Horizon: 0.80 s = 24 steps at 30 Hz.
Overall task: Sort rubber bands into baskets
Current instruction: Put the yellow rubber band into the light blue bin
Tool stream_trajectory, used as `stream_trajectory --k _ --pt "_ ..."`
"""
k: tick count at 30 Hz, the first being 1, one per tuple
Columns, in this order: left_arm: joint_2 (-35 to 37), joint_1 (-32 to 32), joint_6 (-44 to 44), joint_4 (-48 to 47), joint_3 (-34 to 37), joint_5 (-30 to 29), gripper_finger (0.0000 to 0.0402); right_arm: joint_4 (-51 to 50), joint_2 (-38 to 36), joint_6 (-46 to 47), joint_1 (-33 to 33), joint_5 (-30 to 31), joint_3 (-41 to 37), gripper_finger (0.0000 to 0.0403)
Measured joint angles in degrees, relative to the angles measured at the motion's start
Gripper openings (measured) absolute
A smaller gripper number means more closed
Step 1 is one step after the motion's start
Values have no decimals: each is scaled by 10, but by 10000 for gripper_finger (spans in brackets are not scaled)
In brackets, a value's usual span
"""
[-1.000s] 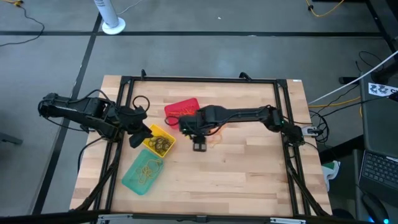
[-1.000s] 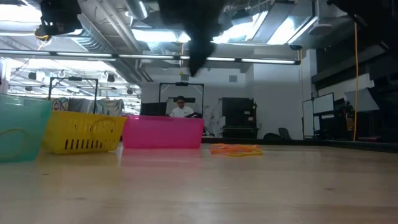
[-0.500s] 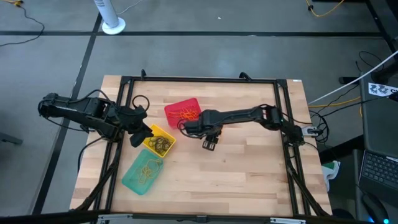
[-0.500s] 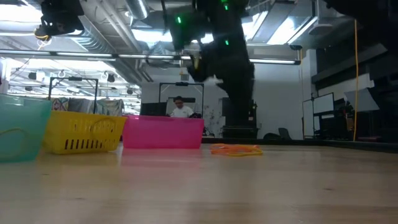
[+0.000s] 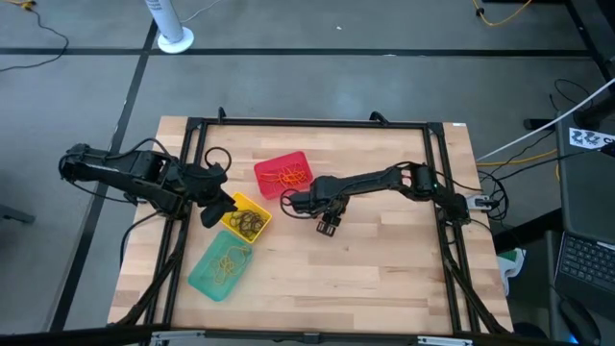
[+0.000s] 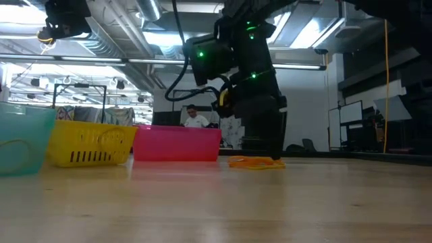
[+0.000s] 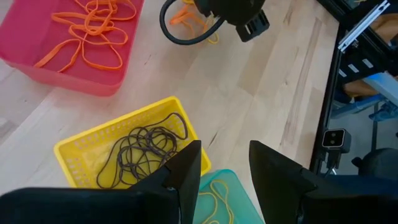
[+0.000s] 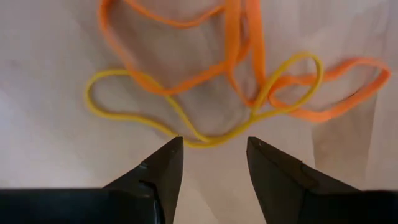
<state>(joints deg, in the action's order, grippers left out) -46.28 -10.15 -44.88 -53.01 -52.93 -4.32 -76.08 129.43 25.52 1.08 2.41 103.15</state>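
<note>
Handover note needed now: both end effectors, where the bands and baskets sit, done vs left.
Right end effector: open, down at the table over the loose pile of orange and yellow rubber bands, holding nothing.
Left end effector: open, empty, waiting above the yellow plastic basket.
Done: orange bands in the red plastic basket, dark bands in the yellow one, yellowish bands in the teal-green plastic basket.
Left: sort that loose pile beside the red basket.

In the high view the right tool hides the loose rubber bands beneath it.
</note>
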Motion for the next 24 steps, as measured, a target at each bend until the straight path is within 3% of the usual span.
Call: stream_trajectory --k 7,15,19,24 --pt "0 0 0 0 0 0 131 37 0 -4 -1 31 -34 179" --pt "0 0 0 0 0 0 131 70 -5 -20 -13 -3 -82 169" --pt "0 0 0 0 0 0 131 75 -4 -40 -16 -40 -84 122" --pt "0 0 0 0 0 0 131 84 -3 -48 -16 -72 -84 25"
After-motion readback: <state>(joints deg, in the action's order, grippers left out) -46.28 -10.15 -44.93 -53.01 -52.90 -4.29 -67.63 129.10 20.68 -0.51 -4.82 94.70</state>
